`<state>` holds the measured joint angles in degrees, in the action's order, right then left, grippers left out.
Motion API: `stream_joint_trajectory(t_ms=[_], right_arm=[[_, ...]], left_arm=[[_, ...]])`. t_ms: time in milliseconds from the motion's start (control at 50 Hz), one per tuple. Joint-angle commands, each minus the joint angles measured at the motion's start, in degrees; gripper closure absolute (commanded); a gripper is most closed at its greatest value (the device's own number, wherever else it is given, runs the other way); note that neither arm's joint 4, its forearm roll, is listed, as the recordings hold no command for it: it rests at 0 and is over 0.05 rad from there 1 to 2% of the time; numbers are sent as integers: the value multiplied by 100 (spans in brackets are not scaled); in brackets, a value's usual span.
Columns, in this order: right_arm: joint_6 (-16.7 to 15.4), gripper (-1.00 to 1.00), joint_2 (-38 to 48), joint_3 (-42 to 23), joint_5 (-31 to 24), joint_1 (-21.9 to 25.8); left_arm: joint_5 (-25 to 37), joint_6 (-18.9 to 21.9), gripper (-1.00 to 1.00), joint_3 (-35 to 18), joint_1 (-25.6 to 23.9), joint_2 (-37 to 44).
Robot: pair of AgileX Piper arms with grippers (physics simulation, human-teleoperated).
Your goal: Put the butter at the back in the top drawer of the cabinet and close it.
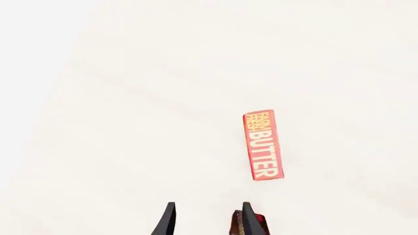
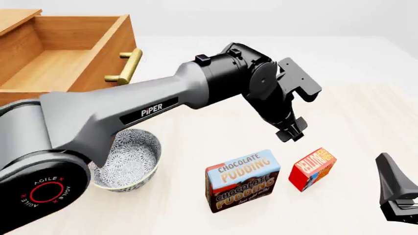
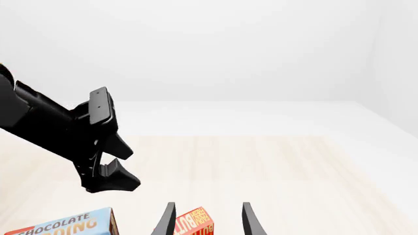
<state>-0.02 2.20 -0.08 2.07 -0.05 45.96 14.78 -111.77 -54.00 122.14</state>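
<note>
Butter [image 2: 312,168] stands on the table [image 2: 365,127], just right of the chocolate pudding box [image 2: 242,180], well apart from the open top drawer [image 2: 62,58] of the cabinet [image 2: 13,22] at far left. Left gripper [image 2: 291,131] hangs above and slightly left of it, pointing down, jaws apart and empty; in the left wrist view the box's long axis runs roughly along the fingers, offset to one side. Left arm looks best placed; right gripper [image 2: 395,196] sits nearby at right, jaws also apart, empty.
</note>
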Motion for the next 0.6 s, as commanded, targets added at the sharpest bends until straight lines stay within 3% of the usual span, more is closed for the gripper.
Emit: stream_joint_trajectory(t_ms=[20,600], right_arm=[[1,-100,1,0,0,0],[1,-100,0,0,0,0]], left_arm=[[198,-113,-100,-513,-148,395],[512,-489,-100,-1361,-436,1104]])
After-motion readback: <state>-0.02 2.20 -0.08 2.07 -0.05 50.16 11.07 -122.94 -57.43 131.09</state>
